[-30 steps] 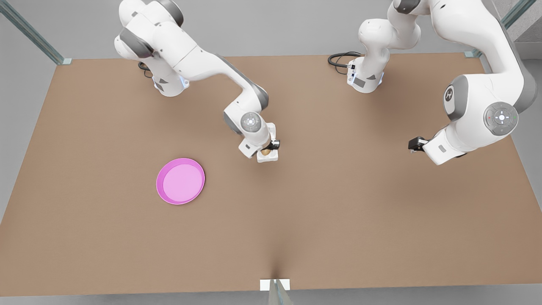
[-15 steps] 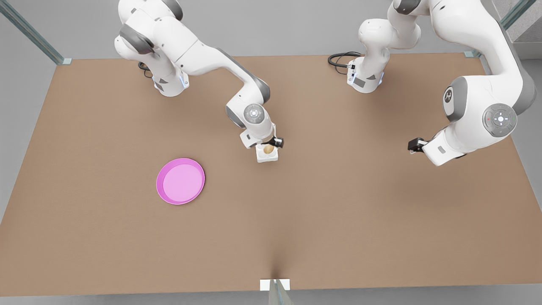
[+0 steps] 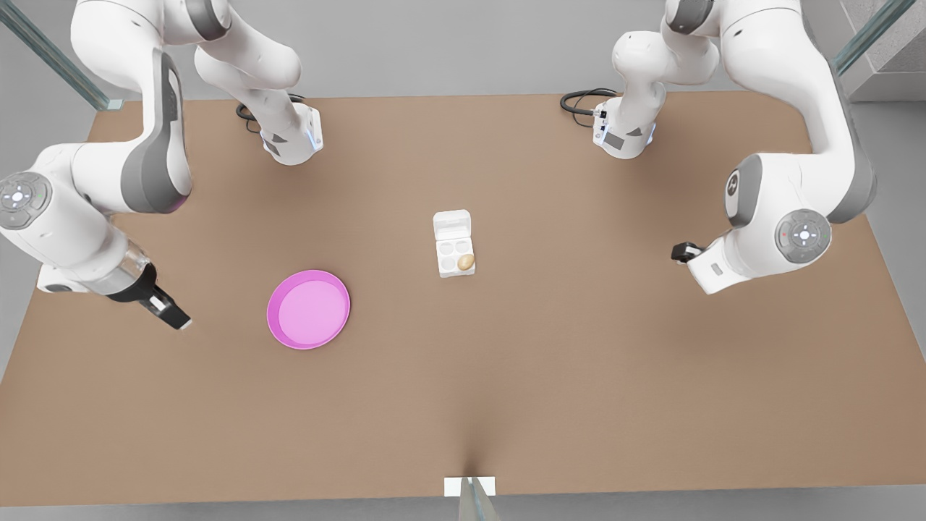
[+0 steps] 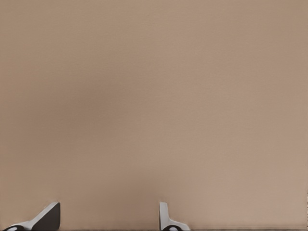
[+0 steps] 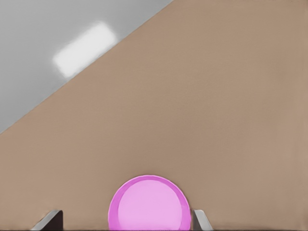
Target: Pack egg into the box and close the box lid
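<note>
While the brown bench (image 3: 579,376) lies under a grey room wall, we see the box (image 3: 456,255) near its middle, its lid (image 3: 452,223) open and lying flat behind the cups. The egg (image 3: 466,262) sits in the front cup on the front view's right. A pink plate (image 3: 309,310) rests well apart toward the front view's left. Our right pincer (image 3: 172,318) hovers beside the plate, open and empty, facing it. Our left pincer (image 3: 681,252) hangs at the front view's right, its fingers (image 4: 166,219) spread over bare bench, gripping nothing.
</note>
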Robot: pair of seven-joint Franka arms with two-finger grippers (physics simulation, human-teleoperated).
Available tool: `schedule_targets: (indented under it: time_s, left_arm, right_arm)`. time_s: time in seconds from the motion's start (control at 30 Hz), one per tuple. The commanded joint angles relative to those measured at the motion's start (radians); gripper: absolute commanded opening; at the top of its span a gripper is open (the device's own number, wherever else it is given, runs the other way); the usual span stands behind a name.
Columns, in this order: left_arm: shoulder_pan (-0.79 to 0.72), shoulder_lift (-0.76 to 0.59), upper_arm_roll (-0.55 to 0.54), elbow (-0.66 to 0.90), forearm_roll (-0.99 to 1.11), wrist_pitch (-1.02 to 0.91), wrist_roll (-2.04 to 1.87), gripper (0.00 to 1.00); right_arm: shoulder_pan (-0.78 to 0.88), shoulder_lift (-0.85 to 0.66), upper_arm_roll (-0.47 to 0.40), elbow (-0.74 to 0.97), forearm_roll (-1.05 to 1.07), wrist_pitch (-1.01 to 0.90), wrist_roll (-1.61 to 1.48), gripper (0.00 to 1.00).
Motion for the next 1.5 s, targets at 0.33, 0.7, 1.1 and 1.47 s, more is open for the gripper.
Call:
schedule_targets:
  time_s: [0.33, 0.7, 1.1, 1.47]
  left_arm:
    - [-0.881, 0.137, -0.002, 0.000, -0.357, -0.139, -1.303, 0.21]
    - [-0.992, 0.344, 0.007, -0.115, -0.245, 0.486, -1.706, 0.21]
    - [-0.984, 0.344, 0.056, -0.118, -0.124, 0.529, -1.818, 0.21]
    - [-0.911, 0.350, 0.096, -0.086, -0.104, 0.554, -1.810, 0.21]
  right_arm:
    - [-0.032, 0.020, 0.000, 0.029, -0.054, -0.258, -0.677, 1.00]
    - [-0.034, 0.020, 0.000, 0.031, -0.056, -0.258, -0.679, 1.00]
    - [-0.024, 0.025, -0.001, 0.081, -0.054, -0.137, -0.683, 1.00]
    - [-0.008, 0.048, 0.002, 0.072, -0.051, -0.148, -0.679, 1.00]
